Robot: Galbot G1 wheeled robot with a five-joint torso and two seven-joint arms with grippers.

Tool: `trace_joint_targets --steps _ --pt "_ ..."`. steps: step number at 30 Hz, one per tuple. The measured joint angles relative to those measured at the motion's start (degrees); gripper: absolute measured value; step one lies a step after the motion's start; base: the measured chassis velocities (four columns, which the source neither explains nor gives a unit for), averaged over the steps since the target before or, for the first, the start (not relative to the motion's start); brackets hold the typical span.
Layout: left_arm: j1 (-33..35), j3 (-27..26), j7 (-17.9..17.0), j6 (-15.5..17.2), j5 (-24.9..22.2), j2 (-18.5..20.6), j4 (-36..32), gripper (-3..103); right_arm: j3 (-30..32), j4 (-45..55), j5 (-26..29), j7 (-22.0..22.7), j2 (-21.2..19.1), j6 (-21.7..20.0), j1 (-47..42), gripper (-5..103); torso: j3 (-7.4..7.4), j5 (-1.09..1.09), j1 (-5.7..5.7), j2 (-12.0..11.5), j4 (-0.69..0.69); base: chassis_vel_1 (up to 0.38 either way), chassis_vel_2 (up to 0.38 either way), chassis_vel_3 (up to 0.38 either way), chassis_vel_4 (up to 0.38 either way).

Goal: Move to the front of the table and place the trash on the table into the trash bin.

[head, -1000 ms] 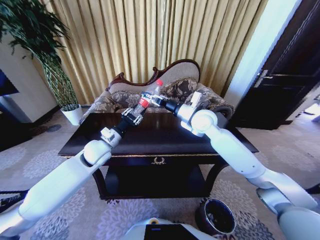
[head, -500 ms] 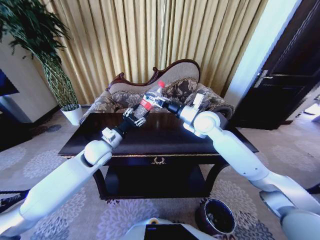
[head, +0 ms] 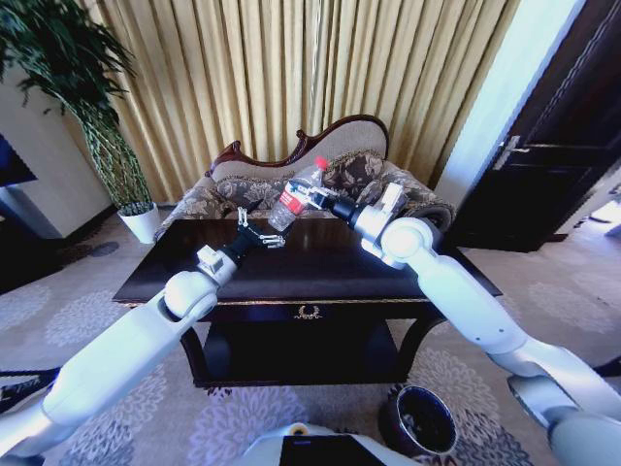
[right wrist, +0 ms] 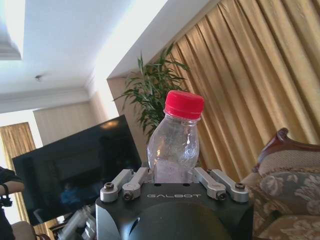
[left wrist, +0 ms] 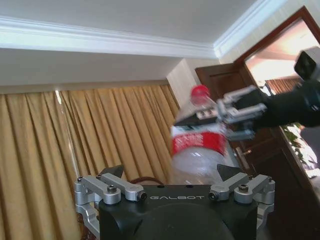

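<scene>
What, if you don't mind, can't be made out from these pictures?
- Trash bin contents: head view, black inside too dark.
- Bottle base: right wrist view, hidden behind the right gripper.
- Table far edge: head view, both arms cross it.

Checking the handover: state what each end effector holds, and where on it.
The right end effector grips the bottle near its neck, above the red label. The left end effector is open and holds nothing.
</scene>
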Motion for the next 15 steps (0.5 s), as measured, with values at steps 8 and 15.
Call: trace_joint_targets --steps 8,15 --pt "4.5 -8.2 -0.5 3.2 -5.1 1.1 -2.9 100 5.0 -0.2 -4.4 4.6 -0.8 1.0 -3.1 26 0.0 -0.02 0.0 0.0 0.02 0.0 0.0 0.0 0.0" --pt "13.6 -22.1 -2.4 6.4 -9.6 3.0 -4.6 100 12.4 0.8 -12.6 7.1 -4.3 1.3 -9.6 25 -0.01 0.01 0.0 0.0 0.02 0.0 0.0 0.0 0.0"
